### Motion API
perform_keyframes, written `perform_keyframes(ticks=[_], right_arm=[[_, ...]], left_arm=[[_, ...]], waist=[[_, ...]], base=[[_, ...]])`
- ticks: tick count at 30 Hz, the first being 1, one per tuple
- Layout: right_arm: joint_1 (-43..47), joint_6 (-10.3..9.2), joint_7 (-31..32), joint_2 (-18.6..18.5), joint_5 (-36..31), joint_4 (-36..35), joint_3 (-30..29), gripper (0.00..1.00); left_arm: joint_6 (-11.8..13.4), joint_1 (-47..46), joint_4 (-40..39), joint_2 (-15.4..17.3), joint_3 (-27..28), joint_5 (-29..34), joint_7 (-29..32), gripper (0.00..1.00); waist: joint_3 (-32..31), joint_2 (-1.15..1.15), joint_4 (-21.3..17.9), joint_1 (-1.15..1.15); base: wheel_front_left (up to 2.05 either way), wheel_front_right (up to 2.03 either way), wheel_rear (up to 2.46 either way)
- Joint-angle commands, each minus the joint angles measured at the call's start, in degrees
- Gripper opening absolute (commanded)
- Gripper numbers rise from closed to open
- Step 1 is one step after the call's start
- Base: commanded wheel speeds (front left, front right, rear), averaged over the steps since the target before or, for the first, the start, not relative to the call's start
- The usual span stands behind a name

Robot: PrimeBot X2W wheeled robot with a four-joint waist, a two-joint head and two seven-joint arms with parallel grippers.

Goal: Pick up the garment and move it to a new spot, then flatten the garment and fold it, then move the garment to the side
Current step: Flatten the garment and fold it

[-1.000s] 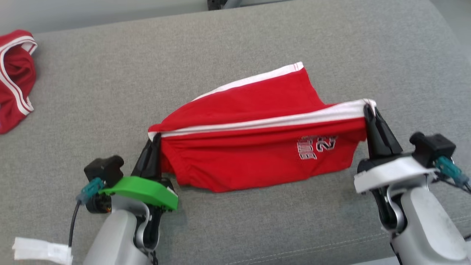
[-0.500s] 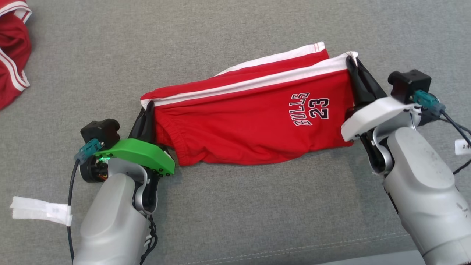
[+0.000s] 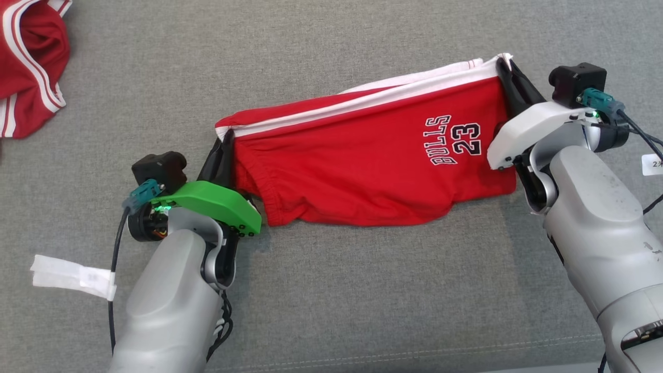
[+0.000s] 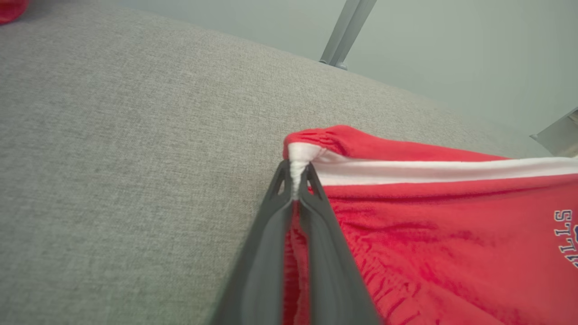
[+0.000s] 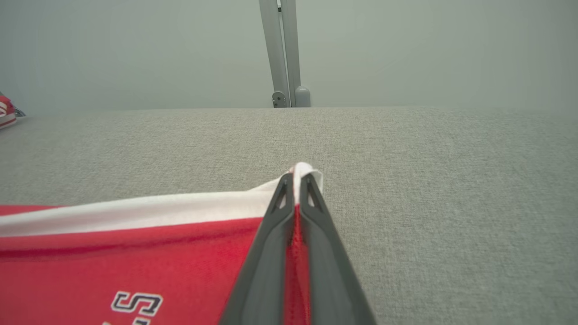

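1. grey cushion (image 3: 331,311): woven fabric, spans the head view from edge to edge. A stitched seam runs along the lower right.
2. red shorts (image 3: 362,176): centre of the head view, stretched in a slant from left of centre up to the upper right. A white stripe follows the upper edge and a gathered elastic waistband sits at the left end. The lower edge hangs slack in a curve against the cushion.
3. right arm (image 3: 595,228): pale grey, lower right of the frame, with a white cover plate at the wrist.
4. left arm (image 3: 171,311): pale grey, lower left of the frame, with a green cover plate at the wrist.
5. second red garment (image 3: 31,57): upper left corner, crumpled, with white trim, well apart from the shorts.
6. print (image 3: 458,140): "BULLS 23", right part of the shorts, reading sideways.
7. left gripper (image 3: 224,139): clamped tight on the white-striped waistband corner. In the left wrist view (image 4: 295,169) white cloth is pinched between the tips.
8. right gripper (image 3: 501,62): clamped tight on the white-striped corner at the other end of the shorts, upper right. The right wrist view (image 5: 295,178) shows cloth bulging past the tips.
9. white tag (image 3: 72,272): on the cable, lower left.
10. metal post (image 5: 284,54): top centre of the right wrist view, beyond the cushion's far edge.
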Motion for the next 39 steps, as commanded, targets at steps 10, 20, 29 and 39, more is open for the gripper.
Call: perform_keyframes(ticks=[10,20,29,39], right_arm=[[-2.1,-0.11,-0.2,0.8,-0.7,2.4,0.3,1.0],[0.6,-0.11,-0.2,-0.8,-1.9,-1.6,0.6,1.0],[7.2,-0.11,-0.2,-2.0,-0.6,-4.9,-1.5,1.0],[11.2,-0.11,0.4,-0.8,3.4,2.8,0.0,1.0]], left_arm=[[2.1,0.3,-2.8,0.2,-4.7,4.7,-0.5,1.0],[3.1,7.4,-12.1,1.6,-2.8,8.5,-0.5,1.0],[5.1,16.2,-22.2,3.5,0.0,13.7,-0.5,1.0],[5.8,24.4,-26.7,3.0,3.6,14.6,-0.5,1.0]], waist=[[-0.9,0.0,0.4,0.0],[-2.7,0.0,-0.4,0.0],[-6.7,0.0,-1.6,0.0],[-9.4,0.0,-0.2,0.0]], base=[[0.0,0.0,0.0],[0.0,0.0,0.0],[0.0,0.0,0.0],[0.0,0.0,0.0]])
